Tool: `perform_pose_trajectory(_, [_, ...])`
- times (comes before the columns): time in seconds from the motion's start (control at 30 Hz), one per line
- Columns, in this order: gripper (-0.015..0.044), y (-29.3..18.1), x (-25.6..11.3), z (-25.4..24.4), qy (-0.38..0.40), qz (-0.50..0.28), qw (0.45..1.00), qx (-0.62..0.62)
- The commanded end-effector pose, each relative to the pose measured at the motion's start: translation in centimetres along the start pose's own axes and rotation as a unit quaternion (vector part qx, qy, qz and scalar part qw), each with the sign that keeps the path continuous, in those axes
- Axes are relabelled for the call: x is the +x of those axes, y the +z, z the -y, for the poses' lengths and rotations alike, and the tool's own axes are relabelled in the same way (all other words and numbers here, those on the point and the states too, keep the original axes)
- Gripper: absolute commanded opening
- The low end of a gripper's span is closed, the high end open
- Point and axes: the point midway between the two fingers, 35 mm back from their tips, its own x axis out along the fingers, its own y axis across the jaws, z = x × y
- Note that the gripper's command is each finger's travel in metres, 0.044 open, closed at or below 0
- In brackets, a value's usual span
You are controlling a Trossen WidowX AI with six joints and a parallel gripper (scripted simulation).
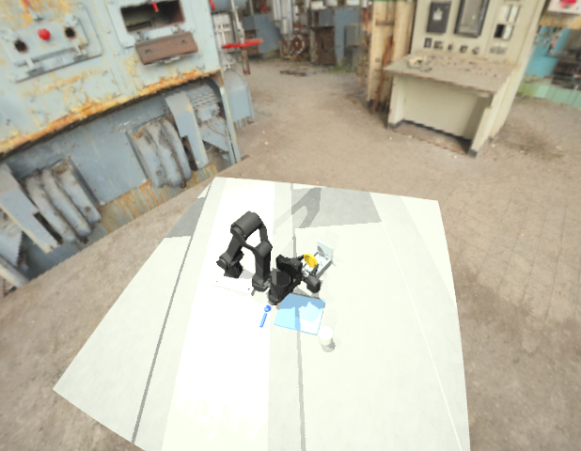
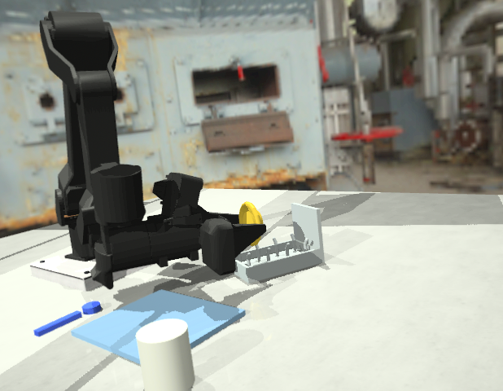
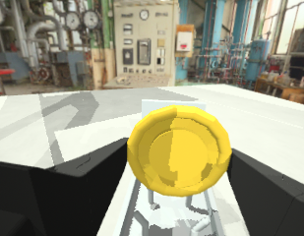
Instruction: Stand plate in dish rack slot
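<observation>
The yellow plate point(image 1: 310, 260) point(image 2: 248, 217) point(image 3: 183, 149) stands nearly upright between the fingers. My gripper point(image 1: 308, 264) point(image 2: 252, 221) point(image 3: 176, 148) is shut on it, one finger at each side of its rim, and points level along the rack. The pale grey dish rack point(image 1: 324, 251) point(image 2: 285, 266) point(image 3: 152, 106) has two rows of short pegs and a tall panel at its far end. The plate is over the rack's near end, its lower edge close to the peg tops in the exterior view. Whether it touches a peg or the rack floor is unclear.
A flat light-blue board point(image 1: 290, 310) point(image 2: 159, 300) lies in front of the arm. A white cylinder point(image 1: 325, 335) point(image 2: 168, 362) stands by its near corner. A blue bar point(image 1: 263, 318) point(image 2: 58, 322) and a small blue disc point(image 1: 267, 308) point(image 2: 91, 307) lie left of the board.
</observation>
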Motion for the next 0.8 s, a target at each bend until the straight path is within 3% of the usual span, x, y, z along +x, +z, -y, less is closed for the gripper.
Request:
perform_pose_trajectory(0.0, [0.0000, -0.7, 0.3, -0.1, -0.002, -0.001, 1.000, 0.010])
perform_pose_trajectory(0.2, [0.0000, -2.5, 0.3, -0.1, -0.001, -0.004, 1.000, 0.010])
perform_pose_trajectory(0.73, [0.0000, -2.0, 0.3, -0.2, 0.001, -0.003, 1.000, 0.010])
perform_pose_trajectory(0.77, [0.0026, -2.0, 0.3, -0.2, 0.001, -0.003, 1.000, 0.009])
